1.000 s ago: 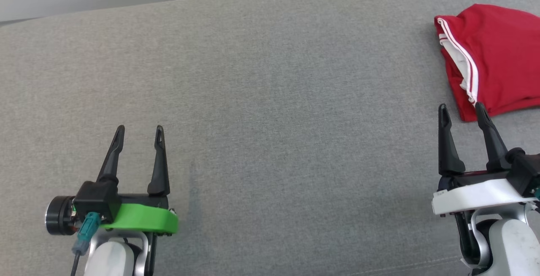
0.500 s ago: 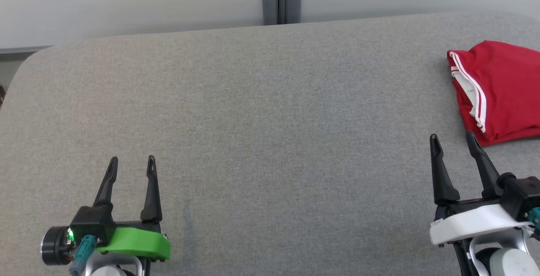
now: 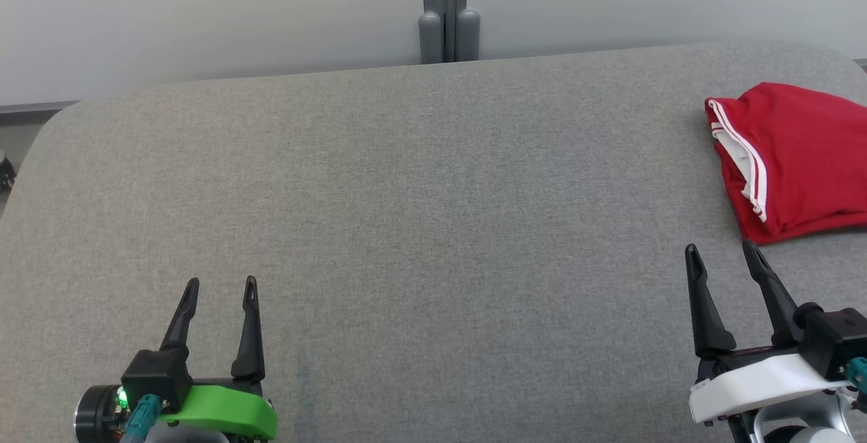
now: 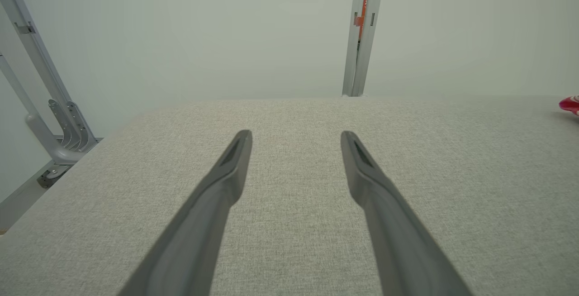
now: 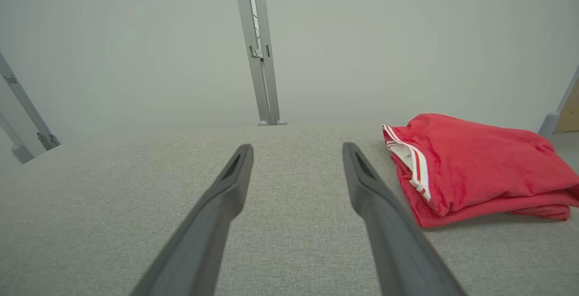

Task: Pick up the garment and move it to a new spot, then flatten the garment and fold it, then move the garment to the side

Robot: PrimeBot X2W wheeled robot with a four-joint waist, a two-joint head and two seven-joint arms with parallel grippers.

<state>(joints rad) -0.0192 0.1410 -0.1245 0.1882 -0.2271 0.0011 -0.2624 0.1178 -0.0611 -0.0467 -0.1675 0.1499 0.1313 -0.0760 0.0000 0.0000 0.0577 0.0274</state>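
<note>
Over grey surface point(image 3: 433, 226) | left end effector point(image 3: 222, 280) spread, empty | right end effector point(image 3: 719, 246) spread, empty, near garment point(image 3: 799, 158)

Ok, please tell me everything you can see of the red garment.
The red garment is soft-looking cloth, folded into a thick, fairly flat bundle of several layers. Its left edge has white trim with a red stripe, with white lining beside it. It lies at the right side of the grey padded surface, cut by the head view's edge. The open right gripper stands just short of its near corner, not touching.
</note>
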